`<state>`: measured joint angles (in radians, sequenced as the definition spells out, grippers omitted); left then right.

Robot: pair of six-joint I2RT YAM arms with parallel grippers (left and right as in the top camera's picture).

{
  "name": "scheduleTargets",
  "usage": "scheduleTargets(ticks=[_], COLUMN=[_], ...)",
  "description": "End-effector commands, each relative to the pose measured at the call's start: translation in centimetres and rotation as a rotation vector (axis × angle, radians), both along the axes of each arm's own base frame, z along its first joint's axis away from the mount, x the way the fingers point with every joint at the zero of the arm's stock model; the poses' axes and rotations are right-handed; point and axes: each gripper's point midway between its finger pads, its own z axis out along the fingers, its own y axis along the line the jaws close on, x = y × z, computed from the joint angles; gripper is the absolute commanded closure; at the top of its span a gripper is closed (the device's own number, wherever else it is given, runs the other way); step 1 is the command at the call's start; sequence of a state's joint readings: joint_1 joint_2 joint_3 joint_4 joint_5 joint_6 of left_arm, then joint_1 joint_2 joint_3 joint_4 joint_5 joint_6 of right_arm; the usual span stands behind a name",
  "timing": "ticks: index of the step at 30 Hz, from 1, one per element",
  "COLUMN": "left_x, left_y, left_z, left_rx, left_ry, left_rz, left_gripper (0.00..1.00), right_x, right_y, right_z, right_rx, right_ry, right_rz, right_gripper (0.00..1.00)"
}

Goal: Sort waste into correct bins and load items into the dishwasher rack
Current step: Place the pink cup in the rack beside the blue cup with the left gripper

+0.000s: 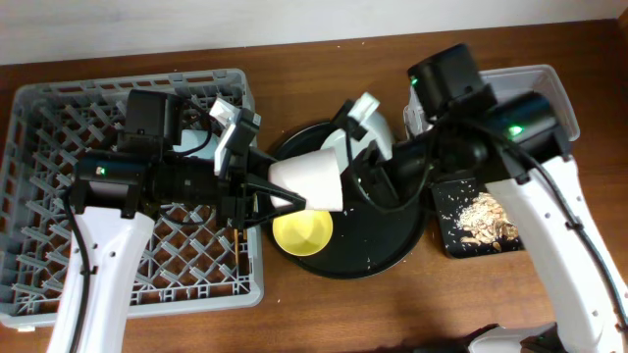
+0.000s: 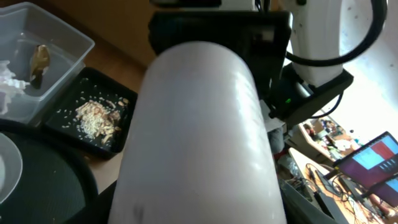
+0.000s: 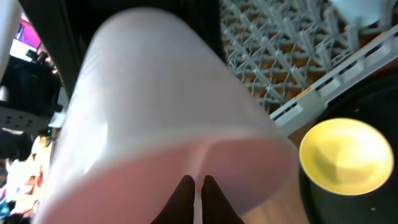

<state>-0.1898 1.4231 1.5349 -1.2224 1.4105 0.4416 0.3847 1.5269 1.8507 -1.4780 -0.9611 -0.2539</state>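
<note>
Both arms meet over the round black tray [image 1: 392, 250]. Pink cup [image 1: 312, 179] is in the air between them, lying sideways, wide end toward the right arm.

- Left gripper [image 1: 287, 188]: overhead shows its fingers straddling the cup's narrow end, clamped on it.
- Right gripper [image 3: 196, 190]: fingertips nearly together at the cup's rim. We can't tell whether they pinch the wall.
- Yellow bowl [image 1: 302, 233] sits upright on the round tray, just below the cup.
- Dishwasher rack [image 1: 39, 196] is at left, under the left arm.
- Food scraps [image 1: 481, 221] lie in the shallow black tray [image 1: 444, 240].
- Clear tub [image 2: 68, 46] holds the wrapper [image 2: 38, 62] and napkin [image 2: 6, 81].
</note>
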Motion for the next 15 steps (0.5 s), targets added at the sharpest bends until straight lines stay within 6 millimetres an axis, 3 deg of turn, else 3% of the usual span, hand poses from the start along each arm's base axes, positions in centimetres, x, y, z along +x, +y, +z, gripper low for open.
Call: scheduleTargets(ticks=[1,5,8,12,15], left_x=[-0.7,0.5,2.3,6.2,7.7], left_y=[0.1,1.3,3.0,8.2,15.3], left_z=[1.6,1.6,0.8,-3.7,-10.0], left_rx=[-0.067,-0.067,-0.019,0.246,0.643], left_ry=[-0.032,-0.04,-0.04,0.052,0.302], left_rz=[-0.028,0.025,0.118,0.406,0.752], left_gripper=[0.55,0.57,0.6,0.62,0.63], right_x=[-0.3,-1.1,-0.5,0.9,1.8], right_y=[0.0,-0.4,-1.2,-3.5,-5.1], right_z=[-1.2,-1.5,-2.2,-3.9,-5.1], right_rx=[-0.044,-0.065,-0.114,-0.236,-0.332], right_ry=[0.022,0.066,0.06,0.046,0.015], right_rz=[0.004,0.004,-0.031,-0.116,-0.165], right_gripper=[0.91,0.91,0.91,0.91,0.91])
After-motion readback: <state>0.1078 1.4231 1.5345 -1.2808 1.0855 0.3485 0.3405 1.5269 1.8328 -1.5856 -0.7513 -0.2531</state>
